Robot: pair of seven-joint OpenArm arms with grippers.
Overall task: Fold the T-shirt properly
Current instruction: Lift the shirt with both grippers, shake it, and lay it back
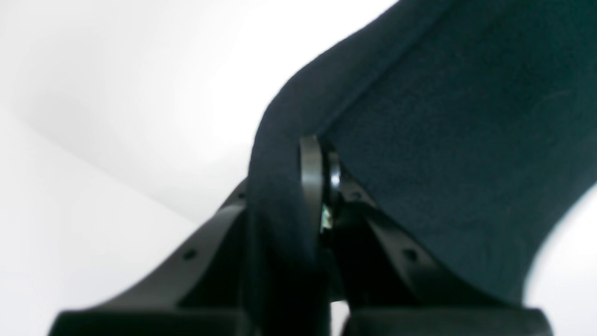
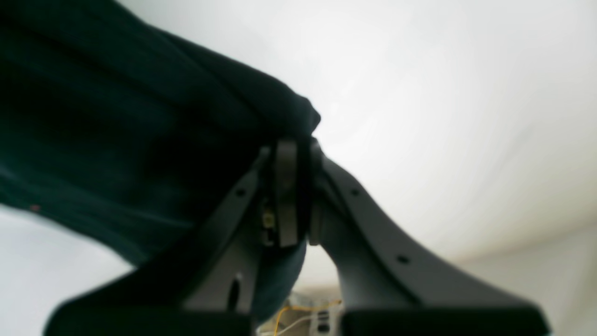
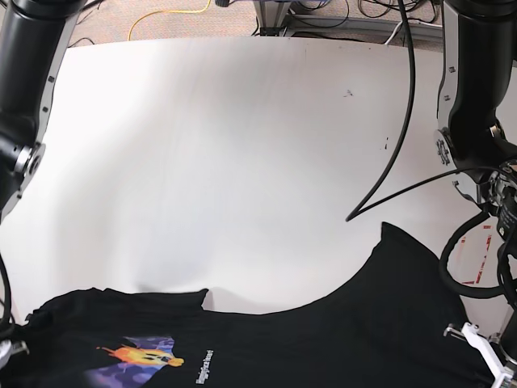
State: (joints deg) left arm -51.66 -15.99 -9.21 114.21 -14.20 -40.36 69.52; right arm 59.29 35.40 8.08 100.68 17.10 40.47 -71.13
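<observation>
T-shirt (image 3: pixel 323 331): black soft cloth, spread along the near edge of the table in the base view, reaching from the lower left corner across to the lower right.
Print (image 3: pixel 145 356): orange-yellow flame-like face on a blue-purple patch, on the left part of the shirt, cut off by the lower edge of the base view.
Lettering (image 3: pixel 204 364): small and white, just right of the print; too small to read.
Shirt outline: far edge dips in a curve near the middle, rises to a point at the right (image 3: pixel 386 226), and shows a small folded flap at the left (image 3: pixel 194 297).
Left gripper (image 1: pixel 322 186): jaws closed on a fold of the shirt; in the left wrist view the dark cloth (image 1: pixel 443 140) wraps over the left jaw and fills the upper right of the frame.
Right gripper (image 2: pixel 298 186): jaws pressed together on an edge of the shirt; in the right wrist view the cloth (image 2: pixel 116 140) hangs away to the left, and a little of it shows below the fingertips.
Table (image 3: pixel 242 162): white, flat, bare over its far and middle part, with a few small dark marks toward the right.
Arms: black, one at each upper corner of the base view (image 3: pixel 32 65) (image 3: pixel 477 89); a black cable (image 3: pixel 396 145) loops down beside the one on the view's right.
Floor (image 3: pixel 161 16): brownish, beyond the far table edge, with a yellow cable (image 3: pixel 170 14) lying on it.
</observation>
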